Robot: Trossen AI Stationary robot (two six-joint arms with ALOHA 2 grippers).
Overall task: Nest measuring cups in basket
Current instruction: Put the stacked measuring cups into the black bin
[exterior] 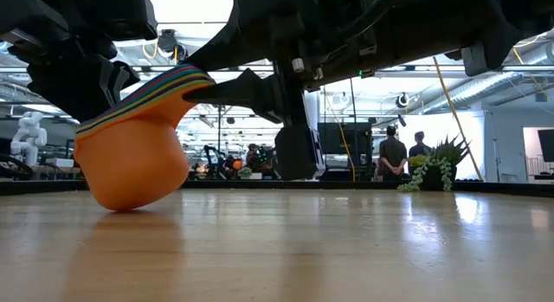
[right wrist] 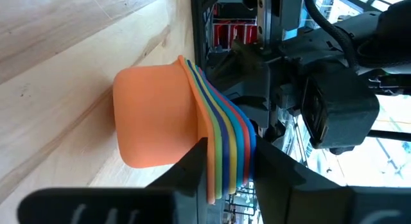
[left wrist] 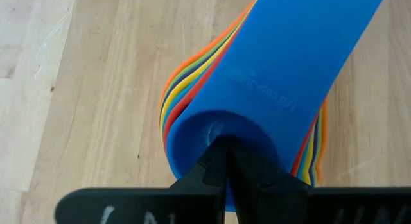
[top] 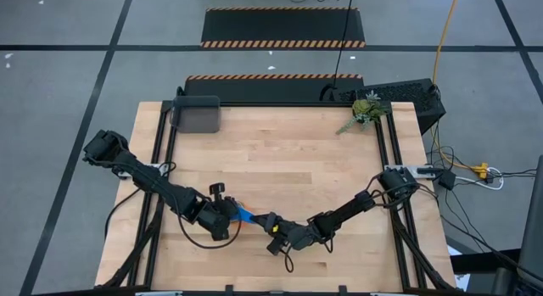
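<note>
1. Where both arms meet near the table's (top: 280, 152) front edge, wide bare wood toward the far side; basket (top: 196, 115) well apart at the far left corner.
2. Nested measuring cups (exterior: 134, 159) tilted on the wood, orange outermost, blue innermost.
3. Left gripper (left wrist: 226, 161) pressed together inside the blue cup; right gripper (right wrist: 226, 161) clamped across the stacked handles.

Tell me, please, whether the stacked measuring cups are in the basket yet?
Not yet. The measuring cups sit nested on the table between both grippers, while the basket stands apart at the far corner.

"1/8 cup" on blue cup handle (left wrist: 302, 63)
</note>
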